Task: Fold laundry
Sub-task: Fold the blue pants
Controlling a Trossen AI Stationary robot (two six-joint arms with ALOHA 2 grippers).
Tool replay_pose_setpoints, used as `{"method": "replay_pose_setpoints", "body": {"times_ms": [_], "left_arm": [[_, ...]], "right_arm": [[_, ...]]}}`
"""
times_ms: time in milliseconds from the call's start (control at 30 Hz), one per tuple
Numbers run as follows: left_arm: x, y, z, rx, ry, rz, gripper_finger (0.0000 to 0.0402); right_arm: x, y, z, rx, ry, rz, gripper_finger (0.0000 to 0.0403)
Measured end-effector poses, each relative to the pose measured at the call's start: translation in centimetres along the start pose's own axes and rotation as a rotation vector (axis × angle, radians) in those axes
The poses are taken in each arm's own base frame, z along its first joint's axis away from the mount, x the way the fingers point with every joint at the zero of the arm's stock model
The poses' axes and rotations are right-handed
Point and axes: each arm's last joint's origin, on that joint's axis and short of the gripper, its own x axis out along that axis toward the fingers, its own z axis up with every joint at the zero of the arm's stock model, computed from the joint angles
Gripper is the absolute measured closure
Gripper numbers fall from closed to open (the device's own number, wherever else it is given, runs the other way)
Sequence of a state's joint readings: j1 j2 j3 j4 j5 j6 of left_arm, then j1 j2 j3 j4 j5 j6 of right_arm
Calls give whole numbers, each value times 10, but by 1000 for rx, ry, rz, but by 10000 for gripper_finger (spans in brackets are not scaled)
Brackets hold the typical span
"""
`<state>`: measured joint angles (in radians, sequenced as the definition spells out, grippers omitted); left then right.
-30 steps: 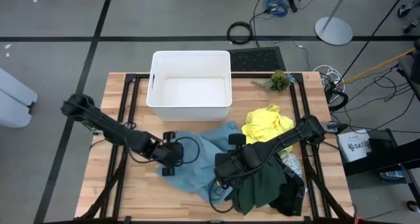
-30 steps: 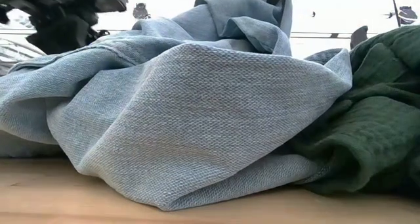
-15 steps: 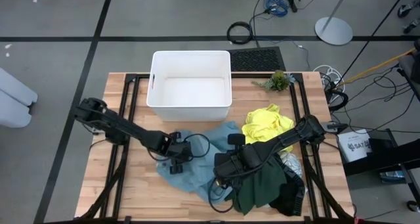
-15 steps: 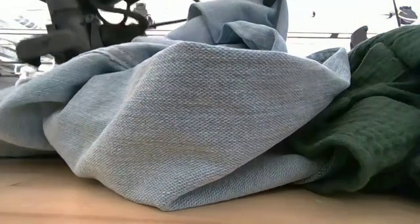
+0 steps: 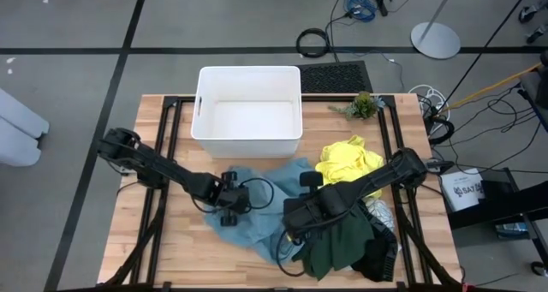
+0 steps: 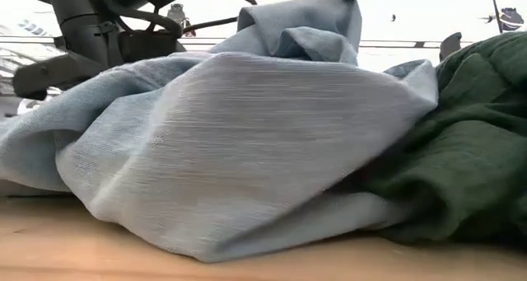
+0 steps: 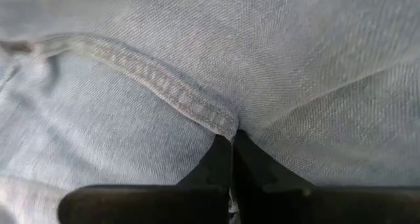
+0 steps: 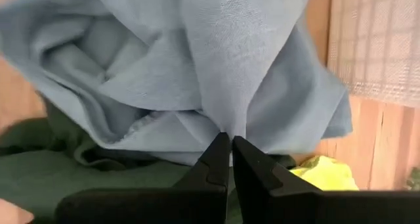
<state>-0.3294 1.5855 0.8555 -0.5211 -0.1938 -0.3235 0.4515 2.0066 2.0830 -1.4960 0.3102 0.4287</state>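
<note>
Overhead, slatted wooden worktop (image 5: 145,241) on grey floor (image 5: 68,18), white tub (image 5: 248,112) at rear edge, left gripper (image 7: 231,137) and right gripper (image 8: 231,140) both pinched shut on light blue garment (image 5: 265,211).

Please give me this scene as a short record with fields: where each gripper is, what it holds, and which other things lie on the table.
left gripper: jaws shut on the seam of the light blue cloth
right gripper: jaws shut on a fold of the same cloth
yellow cloth: right of the blue one
dark green cloth: near edge, under the right arm
white tub: far side, nothing visible inside
table: wooden
</note>
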Motion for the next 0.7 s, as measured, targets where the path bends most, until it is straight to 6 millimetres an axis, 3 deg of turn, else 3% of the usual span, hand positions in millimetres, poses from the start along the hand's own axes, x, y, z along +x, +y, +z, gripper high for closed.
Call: {"method": "replay_pose_setpoints", "body": {"times_ms": [267,533,700], "left_arm": [[-24,7,-5,-23,-28,61,399],[-85,2,-2,-4,-227,74,400],[-128,-8,-3,75,-407,-8,400]], "right_arm": [[-30,-6,2,18,-199,25,394],[-55,-2,-9,-48,-400,-308,394],[-63,0,-14,-48,-486,-553,394]]}}
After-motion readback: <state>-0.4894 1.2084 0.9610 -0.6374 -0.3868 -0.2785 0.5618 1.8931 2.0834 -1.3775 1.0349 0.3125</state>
